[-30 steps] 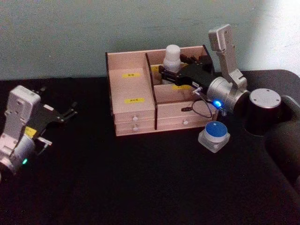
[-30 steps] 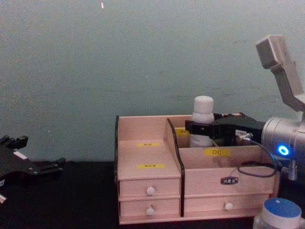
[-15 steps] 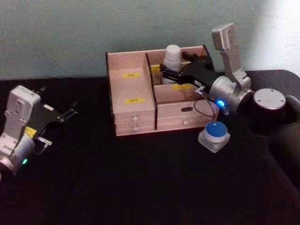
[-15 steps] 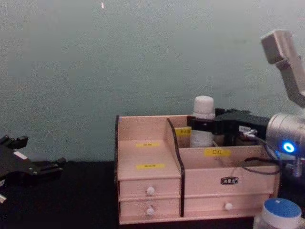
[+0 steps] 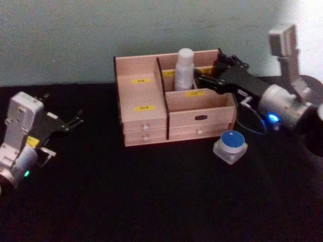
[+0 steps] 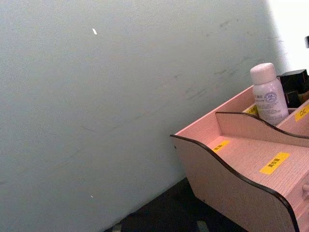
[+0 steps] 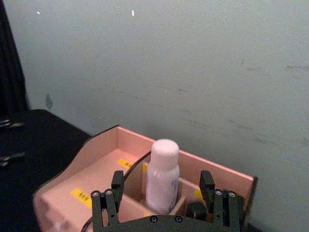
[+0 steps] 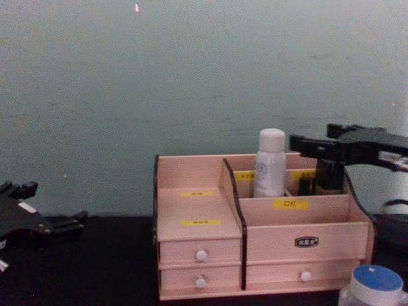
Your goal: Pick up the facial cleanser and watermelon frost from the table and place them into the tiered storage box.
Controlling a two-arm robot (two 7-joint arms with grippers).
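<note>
While facial cleanser (image 5: 184, 68) stands inside tiered storage box (image 5: 146, 135), rear compartment, right gripper (image 7: 162, 178) fingers (image 7: 207, 182) spread, empty, left gripper (image 5: 63, 107) parked likewise.

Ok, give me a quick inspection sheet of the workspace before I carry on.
Surface: black table.
Job's things: facial cleanser upright in a rear compartment of the tiered storage box; watermelon frost on the table by the box's front right corner, not yet stowed.
Clutter: small dark item in the box beside the cleanser; cannot tell what it is.
Grippers: right claw open, over the box's rear right, apart from the cleanser; left claw parked at the table's left.
Cables: cable loop hanging under the right wrist.
Surroundings: pale wall behind.
</note>
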